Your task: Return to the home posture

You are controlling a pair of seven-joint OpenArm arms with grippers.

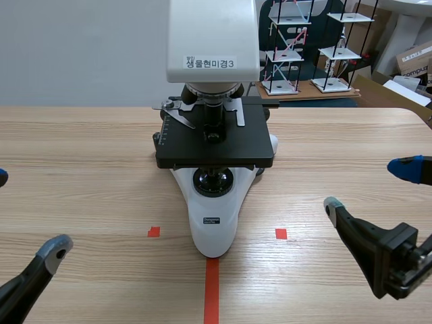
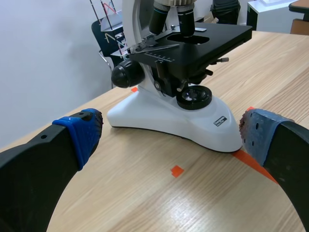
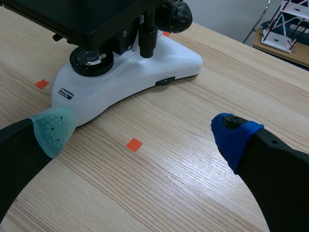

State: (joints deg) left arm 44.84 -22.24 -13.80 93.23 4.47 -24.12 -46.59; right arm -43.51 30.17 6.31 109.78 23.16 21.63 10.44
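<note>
Black left claw and right claw gape low, flanking microscope.

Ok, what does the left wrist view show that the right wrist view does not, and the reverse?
Only the left wrist view: the open left gripper, the objectives, and the slide clip on the black stage. Only the right wrist view: the open right gripper. Both: the microscope's white base with its round light lens, a black focus knob, and the wooden table with orange marks.
</note>
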